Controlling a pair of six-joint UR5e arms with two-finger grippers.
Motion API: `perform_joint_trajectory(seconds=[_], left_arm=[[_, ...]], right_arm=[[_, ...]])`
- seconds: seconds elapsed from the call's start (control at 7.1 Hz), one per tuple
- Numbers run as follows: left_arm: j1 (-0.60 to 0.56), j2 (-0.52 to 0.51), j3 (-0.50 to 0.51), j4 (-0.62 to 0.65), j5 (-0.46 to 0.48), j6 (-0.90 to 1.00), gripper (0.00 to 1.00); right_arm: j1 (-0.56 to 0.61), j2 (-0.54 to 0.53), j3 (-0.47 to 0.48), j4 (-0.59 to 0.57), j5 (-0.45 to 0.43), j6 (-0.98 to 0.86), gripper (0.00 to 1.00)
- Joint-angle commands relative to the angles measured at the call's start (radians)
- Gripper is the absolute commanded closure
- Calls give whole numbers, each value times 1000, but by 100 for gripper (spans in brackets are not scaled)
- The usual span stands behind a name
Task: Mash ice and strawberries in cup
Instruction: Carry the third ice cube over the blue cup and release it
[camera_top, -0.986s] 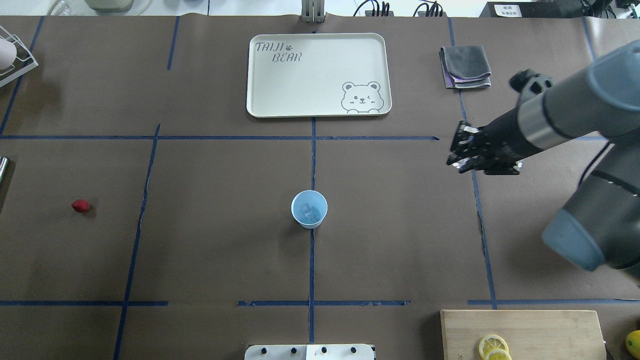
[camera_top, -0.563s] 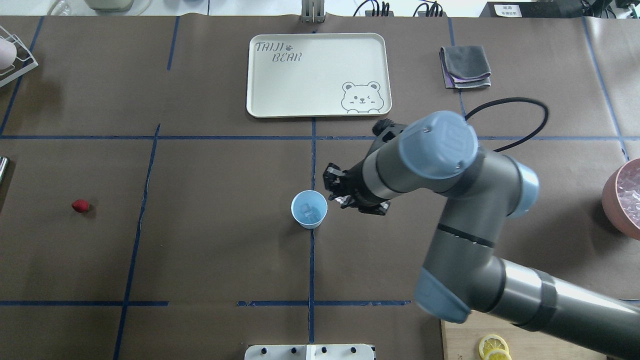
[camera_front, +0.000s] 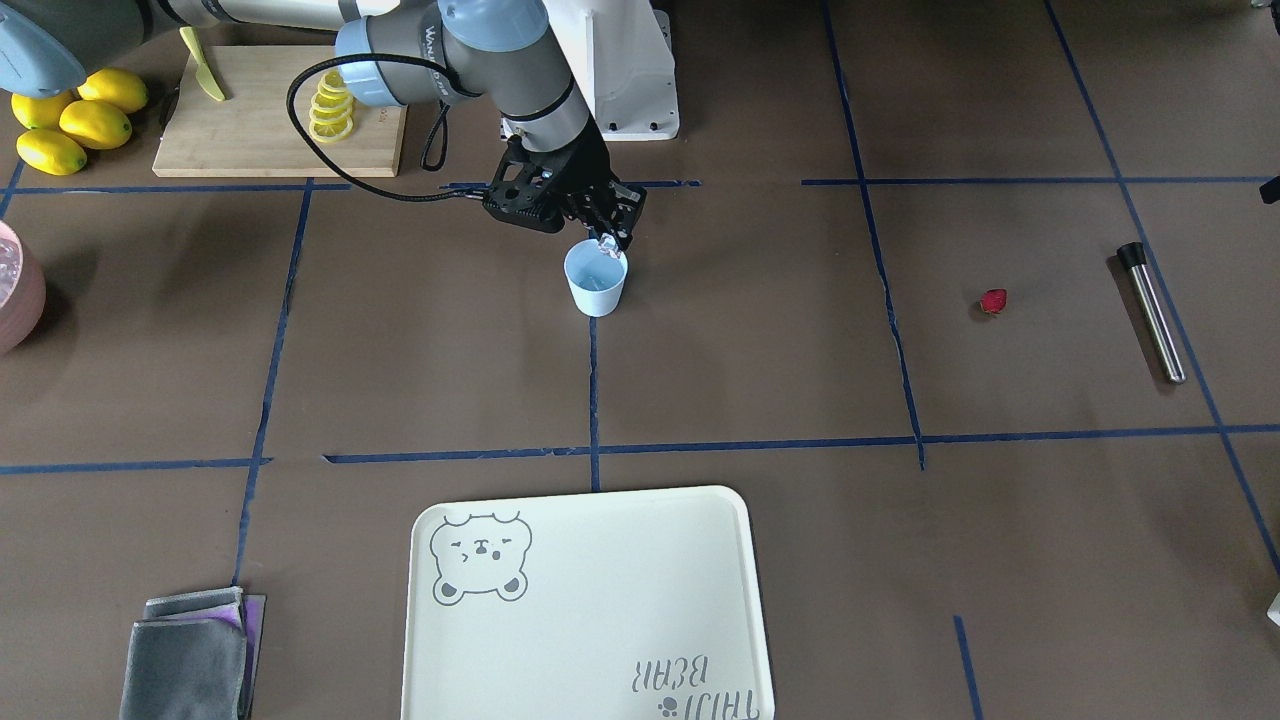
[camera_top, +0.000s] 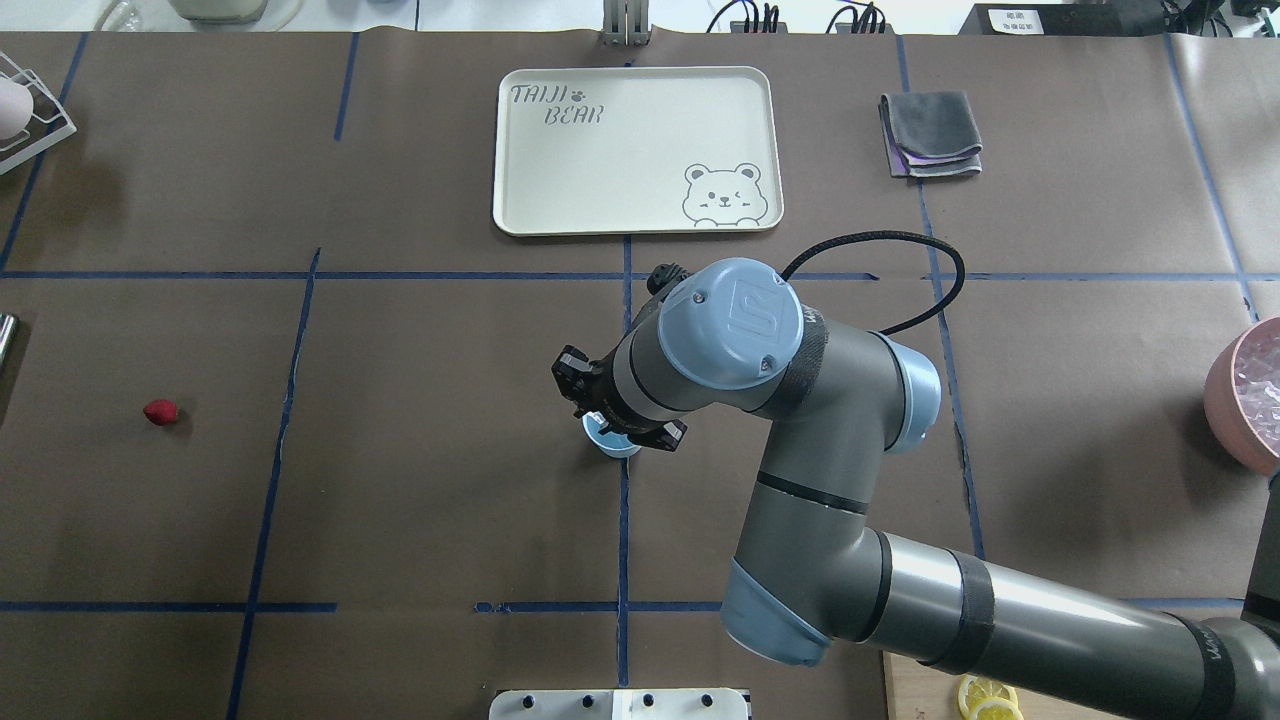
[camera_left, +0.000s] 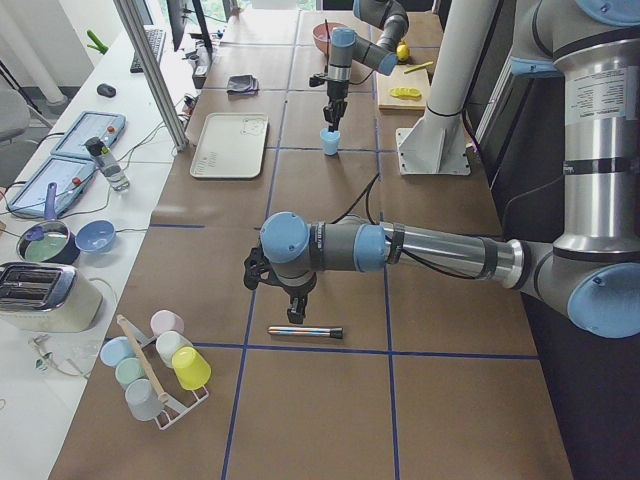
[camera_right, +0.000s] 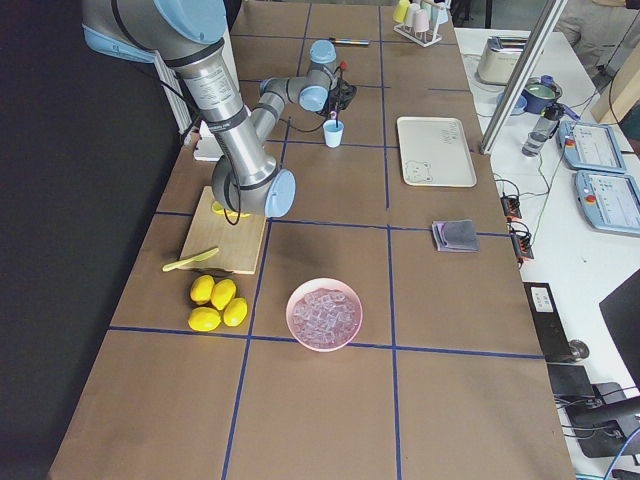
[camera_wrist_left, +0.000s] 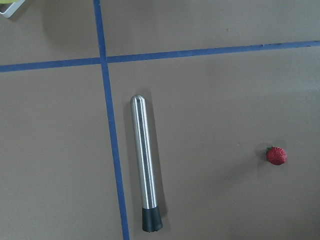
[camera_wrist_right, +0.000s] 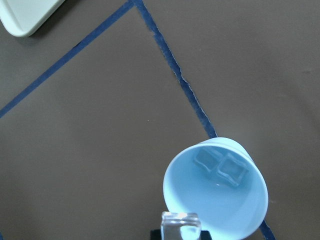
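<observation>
I am keeping my right gripper (camera_front: 608, 240) clamped on an ice cube (camera_wrist_right: 180, 226) just above the rim of the cup (camera_wrist_right: 250, 215), where two other cubes (camera_wrist_right: 227, 170) are lying at the bottom. Well apart on the surface (camera_top: 400, 500), the strawberry (camera_wrist_left: 276, 155) is lying untouched near the steel muddler (camera_wrist_left: 145, 170). My left gripper (camera_left: 294, 316) is hovering over the muddler, and it is wide open. I am judging the ice partly loaded, with the strawberry and the mashing not yet done.

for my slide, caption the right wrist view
Ice cube held by right tool above the blue cup, two cubes inside
</observation>
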Motion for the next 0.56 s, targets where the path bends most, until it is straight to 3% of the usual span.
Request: perform_joint_trajectory(seconds=[0.0, 0.14, 0.28, 0.42], left_arm=[[0, 0, -4, 0, 0, 0, 0], [0, 0, -3, 0, 0, 0, 0], [0, 0, -4, 0, 0, 0, 0], [0, 0, -1, 0, 0, -2, 0]], right_arm=[[-1, -6, -1, -7, -16, 1, 94], [-1, -12, -1, -10, -20, 1, 55], [-1, -18, 2, -23, -46, 2, 1], [-5, -15, 5, -47, -59, -1, 0]])
